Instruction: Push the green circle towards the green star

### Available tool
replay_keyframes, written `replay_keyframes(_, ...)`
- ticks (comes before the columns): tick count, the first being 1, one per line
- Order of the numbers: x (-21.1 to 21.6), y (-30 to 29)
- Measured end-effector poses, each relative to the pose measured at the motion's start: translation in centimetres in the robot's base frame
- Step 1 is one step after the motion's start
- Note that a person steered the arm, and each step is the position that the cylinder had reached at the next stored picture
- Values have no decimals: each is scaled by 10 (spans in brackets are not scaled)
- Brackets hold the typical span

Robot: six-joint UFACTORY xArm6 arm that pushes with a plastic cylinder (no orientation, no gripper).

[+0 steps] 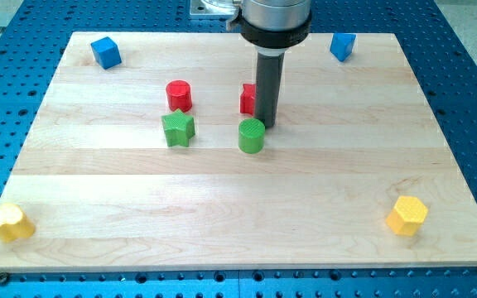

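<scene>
The green circle (252, 136) stands near the middle of the wooden board. The green star (177, 129) lies to its left, a gap apart. My tip (266, 126) is just to the upper right of the green circle, touching or nearly touching its edge. The rod partly hides a red block (248, 98) behind it.
A red cylinder (179, 95) stands just above the green star. A blue cube sits at the top left (105, 51), a blue triangle at the top right (343, 45). A yellow block (10, 222) sits at the bottom left, a yellow hexagon (407, 215) at the bottom right.
</scene>
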State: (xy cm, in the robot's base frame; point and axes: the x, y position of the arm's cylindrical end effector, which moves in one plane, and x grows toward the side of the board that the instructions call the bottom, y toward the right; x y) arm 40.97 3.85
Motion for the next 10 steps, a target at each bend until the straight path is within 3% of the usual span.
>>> replay_keyframes(2, -4, -5)
replay_keyframes(3, 1, 31)
replay_keyframes(4, 39, 61)
replay_keyframes(5, 103, 15)
replay_keyframes(6, 113, -2)
replay_keyframes(8, 54, -1)
replay_keyframes(10, 77, 13)
